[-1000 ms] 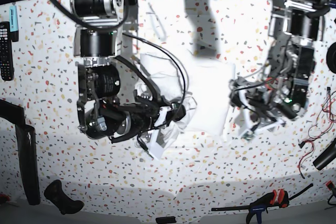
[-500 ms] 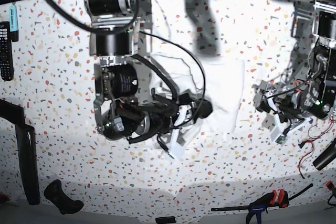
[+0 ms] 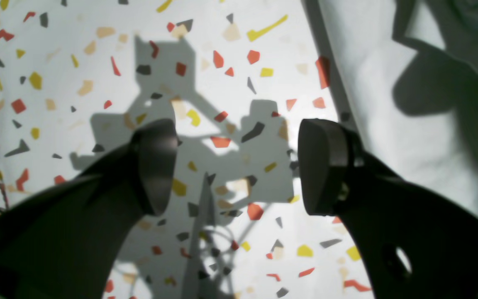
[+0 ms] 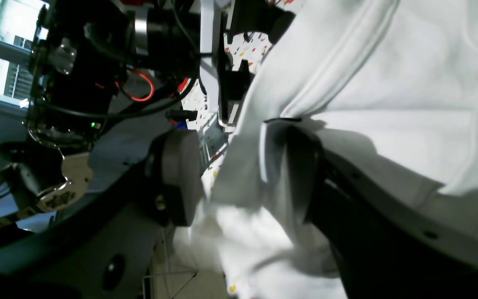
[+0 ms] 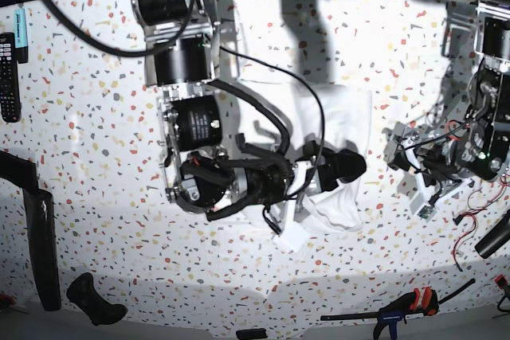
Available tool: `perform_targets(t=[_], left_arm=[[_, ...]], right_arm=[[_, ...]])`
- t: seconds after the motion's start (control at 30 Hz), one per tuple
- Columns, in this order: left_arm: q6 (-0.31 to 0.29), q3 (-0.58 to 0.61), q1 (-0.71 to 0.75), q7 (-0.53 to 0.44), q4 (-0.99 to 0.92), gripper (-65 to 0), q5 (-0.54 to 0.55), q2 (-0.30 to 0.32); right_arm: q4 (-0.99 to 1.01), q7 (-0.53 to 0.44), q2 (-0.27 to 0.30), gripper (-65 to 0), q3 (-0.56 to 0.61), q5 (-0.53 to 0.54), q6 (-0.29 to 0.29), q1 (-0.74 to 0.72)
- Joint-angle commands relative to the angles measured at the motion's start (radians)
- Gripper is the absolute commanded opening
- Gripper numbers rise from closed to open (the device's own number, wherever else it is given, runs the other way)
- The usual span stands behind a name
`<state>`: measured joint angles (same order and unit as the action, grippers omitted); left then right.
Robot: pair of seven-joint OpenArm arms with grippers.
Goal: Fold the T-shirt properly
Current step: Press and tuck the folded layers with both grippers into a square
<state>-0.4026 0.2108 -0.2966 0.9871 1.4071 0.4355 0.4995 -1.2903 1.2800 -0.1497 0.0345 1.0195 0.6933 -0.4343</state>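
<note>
Speckled white tabletop (image 5: 96, 117) fills the scene, with the T-shirt (image 5: 339, 117) bunched at its middle. Our right gripper (image 4: 239, 174) has its jaws parted with a fold of cloth draped between them, one pad behind the fabric, while our left gripper (image 3: 237, 170) hangs spread and empty over bare table just right of the shirt's edge. We judge a fold is midway; next we should let the fold drop flat and draw our right gripper away.
</note>
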Motion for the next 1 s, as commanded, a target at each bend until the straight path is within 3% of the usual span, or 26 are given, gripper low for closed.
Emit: perform_targets(t=[0.0, 0.33, 0.5, 0.63, 0.77, 0.83, 0.9, 0.97], left_arm=[[-0.001, -0.006, -0.025, -0.016, 0.015, -21.4, 0.000, 0.027], [0.000, -0.006, -0.024, -0.015, 0.015, -21.4, 0.003, 0.117], [0.000, -0.006, -0.024, -0.015, 0.015, -21.4, 0.005, 0.113], [0.000, -0.006, -0.024, -0.018, 0.015, -21.4, 0.008, 0.114], [-0.010, -0.006, -0.025, -0.057, 0.015, -21.4, 0.102, 0.114], [-0.053, -0.006, -0.025, -0.074, 0.015, -21.4, 0.163, 0.113], [-0.096, -0.006, -0.025, -0.071, 0.015, -21.4, 0.225, 0.113], [-0.115, -0.006, -0.025, -0.060, 0.016, -21.4, 0.270, 0.110]], right_arm=[[-0.018, -0.016, -0.007, -32.0, 0.000, 0.027, 0.005, -0.029], [-0.018, -0.014, -0.007, -32.0, -0.001, -0.079, 0.005, -0.034], [-0.018, -0.017, -0.007, -32.0, -0.002, -0.309, -0.013, -0.034], [-0.019, -0.063, -0.007, -32.0, -0.002, -0.276, 0.005, -0.047], [-0.019, -0.066, -0.007, -32.0, -0.002, -0.190, 0.005, -0.096], [-0.019, -0.077, -0.007, -32.0, -0.003, -0.195, 0.005, -0.129], [-0.019, -0.134, -0.007, -32.0, -0.012, -0.269, 0.005, -0.158], [-0.018, -0.236, -0.007, -32.0, -0.033, -0.423, 0.005, -0.175]])
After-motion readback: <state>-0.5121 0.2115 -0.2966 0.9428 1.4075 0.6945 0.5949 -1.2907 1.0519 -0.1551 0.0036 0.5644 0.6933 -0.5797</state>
